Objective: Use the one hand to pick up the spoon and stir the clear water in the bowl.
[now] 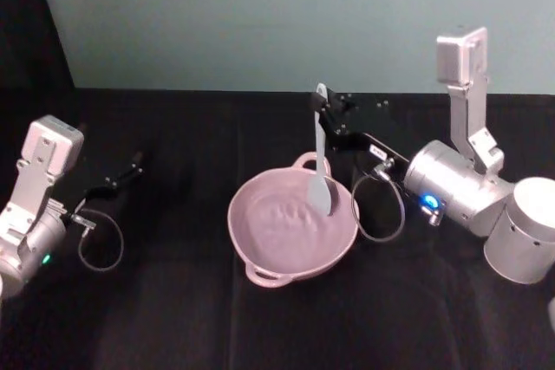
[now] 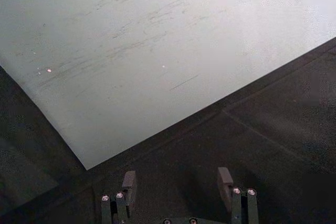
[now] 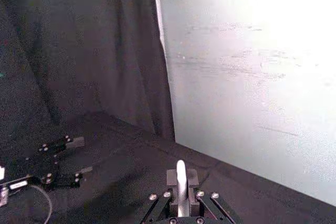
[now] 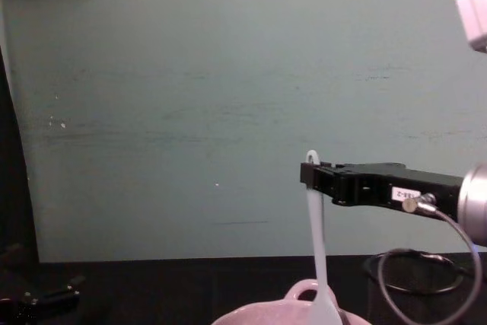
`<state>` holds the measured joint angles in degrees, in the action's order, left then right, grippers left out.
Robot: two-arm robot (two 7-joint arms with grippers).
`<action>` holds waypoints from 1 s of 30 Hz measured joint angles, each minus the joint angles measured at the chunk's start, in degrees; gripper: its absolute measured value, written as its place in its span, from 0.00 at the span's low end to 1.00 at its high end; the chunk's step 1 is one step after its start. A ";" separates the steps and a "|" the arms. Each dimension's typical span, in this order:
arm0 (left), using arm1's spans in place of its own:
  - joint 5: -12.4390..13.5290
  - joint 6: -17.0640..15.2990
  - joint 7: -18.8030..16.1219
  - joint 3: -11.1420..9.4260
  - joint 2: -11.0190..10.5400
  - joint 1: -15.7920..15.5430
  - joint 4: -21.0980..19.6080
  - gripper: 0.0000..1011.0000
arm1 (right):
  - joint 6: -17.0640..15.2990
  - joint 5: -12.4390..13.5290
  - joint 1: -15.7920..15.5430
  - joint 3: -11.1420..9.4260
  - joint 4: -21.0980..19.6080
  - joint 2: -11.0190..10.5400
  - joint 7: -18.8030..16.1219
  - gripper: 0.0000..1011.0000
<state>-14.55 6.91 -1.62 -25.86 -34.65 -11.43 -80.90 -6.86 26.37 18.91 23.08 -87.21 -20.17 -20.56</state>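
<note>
Water in the bowl (image 1: pixel 290 236) is rippling around the head of the spoon (image 1: pixel 321 166), which is standing almost upright with its long axis running straight down from the right gripper (image 1: pixel 323 110) into the right half of the bowl. That gripper is clamping the handle close under its holed top, reaching in from the right above the bowl's far rim. Stirring probably depends on keeping the head low and sweeping leftward, where open water is lying; the right wall and the far loop handle (image 1: pixel 305 162) are sitting close. Farther left, well apart, the left gripper (image 1: pixel 130 166) is resting open over the black table (image 1: pixel 173 318), holding nothing
</note>
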 joint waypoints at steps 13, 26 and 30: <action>0.00 0.00 0.00 0.00 0.00 0.00 0.00 1.00 | -0.45 0.24 -3.72 2.38 -4.88 0.60 -0.71 0.11; 0.00 0.00 0.00 0.00 0.00 0.00 0.00 1.00 | -0.29 -0.82 -2.79 4.40 -7.20 1.57 -1.13 0.11; 0.00 0.00 0.00 0.00 0.00 0.00 0.00 1.00 | -0.36 -1.00 -2.46 3.66 -8.43 0.89 -0.79 0.11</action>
<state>-14.55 6.91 -1.62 -25.86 -34.65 -11.43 -80.90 -7.23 25.37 16.45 26.74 -95.63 -19.28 -21.34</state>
